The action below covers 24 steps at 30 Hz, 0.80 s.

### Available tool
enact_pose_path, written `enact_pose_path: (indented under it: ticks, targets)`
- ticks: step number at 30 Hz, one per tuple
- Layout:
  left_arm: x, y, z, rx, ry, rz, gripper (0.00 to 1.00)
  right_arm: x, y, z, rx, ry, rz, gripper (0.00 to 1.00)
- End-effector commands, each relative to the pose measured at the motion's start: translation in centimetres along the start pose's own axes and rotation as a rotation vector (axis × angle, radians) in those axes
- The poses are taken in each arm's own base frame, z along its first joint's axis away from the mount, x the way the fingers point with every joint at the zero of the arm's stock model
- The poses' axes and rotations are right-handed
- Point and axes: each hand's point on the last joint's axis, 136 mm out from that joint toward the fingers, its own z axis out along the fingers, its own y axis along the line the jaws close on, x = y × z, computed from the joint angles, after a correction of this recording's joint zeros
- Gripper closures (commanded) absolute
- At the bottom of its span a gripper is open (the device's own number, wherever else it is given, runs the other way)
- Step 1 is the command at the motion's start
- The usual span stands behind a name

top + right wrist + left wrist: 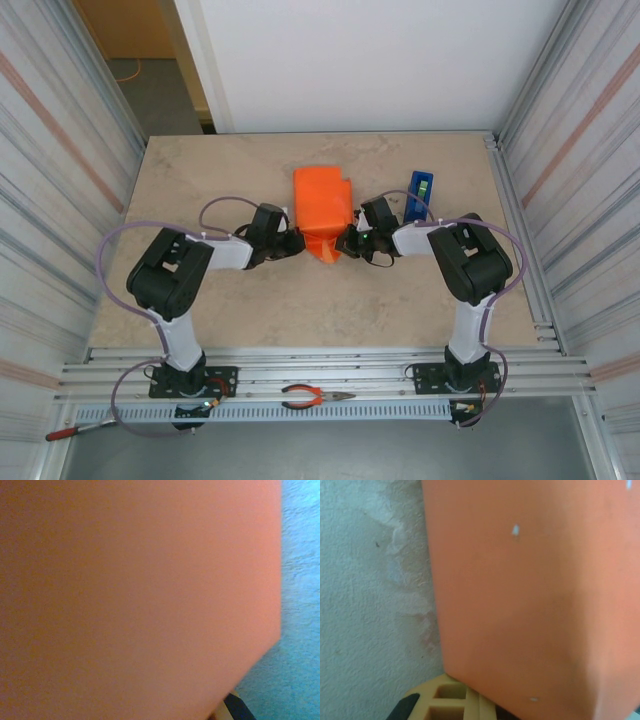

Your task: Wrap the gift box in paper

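While the left tool (298, 243) and right tool (347, 243), both pressed together, are flanking the thin orange paper sheet (322, 200), we are aiming for tight creases.

The beige stone-look tabletop (250, 310) in front of me carries two things, both in its far half. A sheet of bright orange paper (322, 198), folded into a compact block, sits about midway between the left and right edges, with a creased flap sticking out toward the near edge. A narrow blue tape dispenser (420, 193) sits to its right, apart from it. From my left wrist, the surface looks pale and mottled beside the paper's straight edge.
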Motion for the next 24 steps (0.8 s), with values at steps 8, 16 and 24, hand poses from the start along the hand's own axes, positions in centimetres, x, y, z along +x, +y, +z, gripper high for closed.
enact_pose_path:
  ticks: [8, 16, 24]
  targets:
    - [-2.3, -3.5, -5.5, 0.072, -0.111, 0.102, 1.0, -1.7, 2.4, -4.0, -0.049, -0.05, -0.018, 1.0]
    - [-7.9, -3.5, -9.3, 0.079, -0.231, 0.101, 0.86, -5.4, 2.7, -9.8, -0.043, -0.19, -0.011, 1.0]
    - [-11.3, -2.8, -8.1, 0.072, -0.211, 0.101, 0.64, -9.3, 0.8, -10.8, -0.015, -0.226, 0.041, 1.0]
